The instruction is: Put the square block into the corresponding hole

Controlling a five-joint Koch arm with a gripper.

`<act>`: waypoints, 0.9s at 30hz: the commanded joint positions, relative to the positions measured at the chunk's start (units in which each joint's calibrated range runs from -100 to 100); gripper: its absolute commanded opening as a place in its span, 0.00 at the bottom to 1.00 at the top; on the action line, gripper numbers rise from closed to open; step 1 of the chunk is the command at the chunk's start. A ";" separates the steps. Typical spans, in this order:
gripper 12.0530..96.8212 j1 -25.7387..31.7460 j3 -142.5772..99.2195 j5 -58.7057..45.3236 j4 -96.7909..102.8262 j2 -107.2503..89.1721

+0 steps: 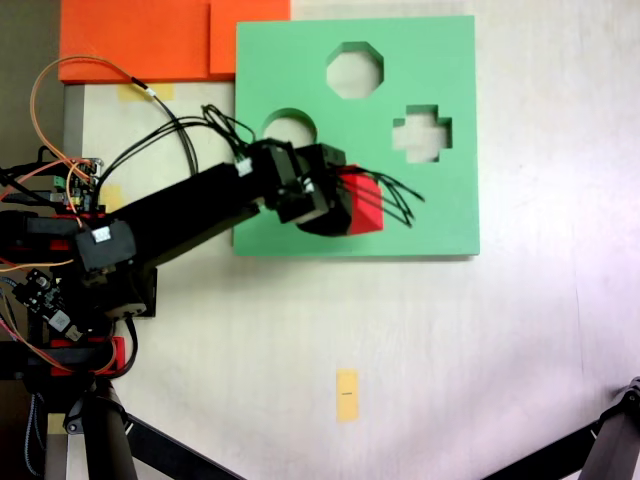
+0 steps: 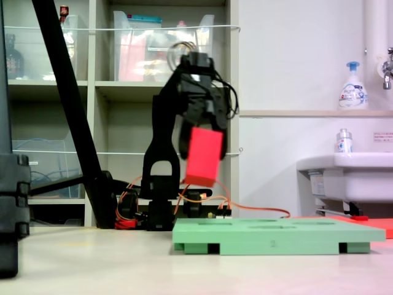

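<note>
Gripping the square block (image 2: 203, 156), my gripper (image 2: 206, 144) is clamped on its upper part, holding it tilted. Below my gripper lies the green foam board (image 2: 270, 236), clear of the block.

Fixed view, overhead: looks straight down on the tabletop (image 1: 480, 330), arm base at the left edge, green foam board (image 1: 440, 200) toward the far edge. Fixed view, side: sits low at tabletop (image 2: 92, 264) level, close, facing shelves and a sink. Shared: board (image 2: 270, 236), arm, held red block (image 2: 202, 157).
</note>
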 commanded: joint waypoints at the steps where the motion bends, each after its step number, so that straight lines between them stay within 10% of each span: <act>1: 0.11 1.47 3.80 1.51 -2.45 0.08; 27: 0.11 -0.15 -1.98 3.32 -2.45 9.72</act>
